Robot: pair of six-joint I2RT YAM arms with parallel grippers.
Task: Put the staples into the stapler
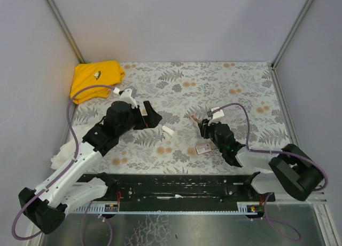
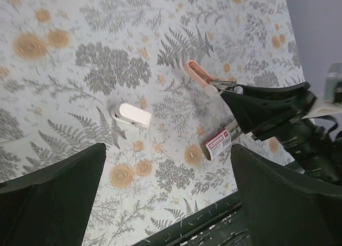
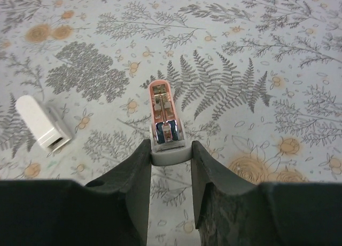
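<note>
While the right gripper (image 3: 168, 145) is clamped on the white end of the tiny pale pink-and-white mini stapler (image 3: 164, 110), note that its two black fingers press that end from both sides. The pink body sticks out ahead of them, silvery metal showing along its upper face. It hangs low over the fern-patterned tablecloth (image 1: 240, 91); it does not touch.

Stapler position: mid-table, slightly right of centre, well apart from every wall.

Left gripper (image 2: 166, 150): fingers spread wide, nothing between them. It hovers left of centre, facing the right gripper.

A small white plastic block (image 2: 132, 114), hollow at one end, lies flat on the cloth between the two grippers, apart from both.

A small flat box with red-and-white label (image 2: 218, 142) lies just beside the right gripper on its near side. It is close to the black rail (image 1: 176, 184) that runs along the near edge.

A crumpled yellow cloth (image 1: 96, 79) sits in the far-left corner, against the grey wall (image 1: 32, 70).

You have bare patterned surface from the stapler out to the far and right edges. The tight spots are the gap to the white block and the box beside the right arm.
</note>
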